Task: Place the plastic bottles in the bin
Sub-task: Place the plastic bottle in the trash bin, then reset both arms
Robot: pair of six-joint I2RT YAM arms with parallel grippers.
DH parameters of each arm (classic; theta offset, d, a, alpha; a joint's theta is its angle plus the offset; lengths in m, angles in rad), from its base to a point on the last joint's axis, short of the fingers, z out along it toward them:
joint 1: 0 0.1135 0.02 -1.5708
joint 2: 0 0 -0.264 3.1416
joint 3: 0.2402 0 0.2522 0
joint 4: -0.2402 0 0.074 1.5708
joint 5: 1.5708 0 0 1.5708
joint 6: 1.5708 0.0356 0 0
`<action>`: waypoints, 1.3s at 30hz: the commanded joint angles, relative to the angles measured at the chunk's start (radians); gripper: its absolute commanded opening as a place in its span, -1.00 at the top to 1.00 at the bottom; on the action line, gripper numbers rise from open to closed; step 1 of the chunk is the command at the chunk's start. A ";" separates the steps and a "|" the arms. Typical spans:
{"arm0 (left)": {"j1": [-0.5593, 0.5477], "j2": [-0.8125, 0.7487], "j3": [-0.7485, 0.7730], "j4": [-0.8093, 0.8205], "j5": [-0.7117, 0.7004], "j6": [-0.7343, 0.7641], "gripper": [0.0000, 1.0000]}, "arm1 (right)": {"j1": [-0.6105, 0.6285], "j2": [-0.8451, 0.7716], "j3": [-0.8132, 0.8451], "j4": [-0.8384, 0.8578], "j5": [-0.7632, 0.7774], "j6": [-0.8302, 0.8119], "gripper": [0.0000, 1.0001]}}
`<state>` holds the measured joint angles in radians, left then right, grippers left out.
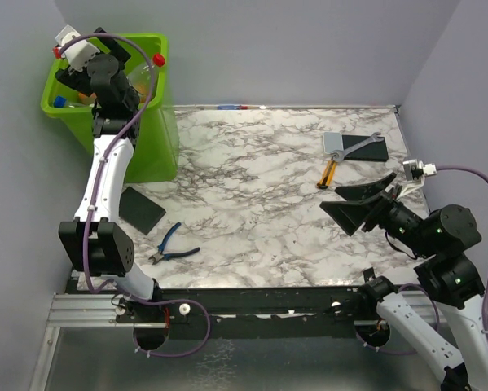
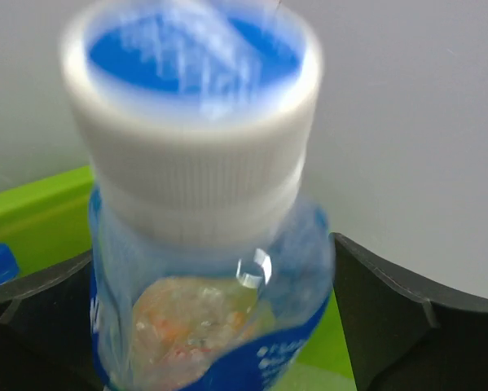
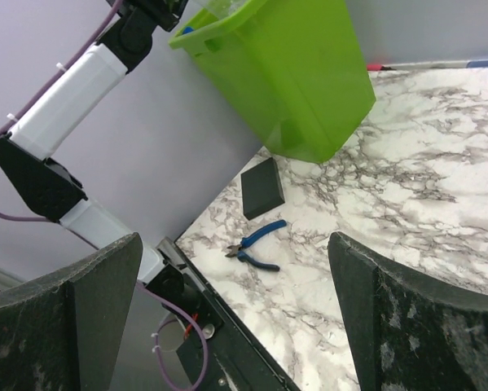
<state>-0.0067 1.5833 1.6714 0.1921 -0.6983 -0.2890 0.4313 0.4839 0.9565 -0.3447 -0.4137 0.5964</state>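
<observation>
place: robot lab cell | evidence: grey partition walls [image 1: 309, 49], marble-print tabletop [image 1: 260, 204], aluminium mounting rail [image 1: 81, 309]

Overhead view faces down; right wrist looks across table [image 3: 439, 187]; both share bin [image 1: 158, 155].

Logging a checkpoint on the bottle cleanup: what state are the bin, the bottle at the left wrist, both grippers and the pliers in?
bin: upright, other bottles inside.
left gripper: over the bin, jaws apart either side of a bottle; not gripping it.
bottle: capped, blurred, between the jaws.
right gripper: open, empty.
pliers: lying flat, handles spread.
</observation>
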 commanded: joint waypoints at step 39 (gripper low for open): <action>-0.822 -0.280 -0.427 -0.661 0.060 -0.273 -0.98 | 0.005 0.076 -0.226 -0.055 0.667 0.087 -1.00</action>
<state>-0.8268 1.3128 1.3087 -0.4507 -0.5385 -0.4732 0.4313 0.5724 0.7597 -0.3611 0.1352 0.6395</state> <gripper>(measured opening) 0.991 0.997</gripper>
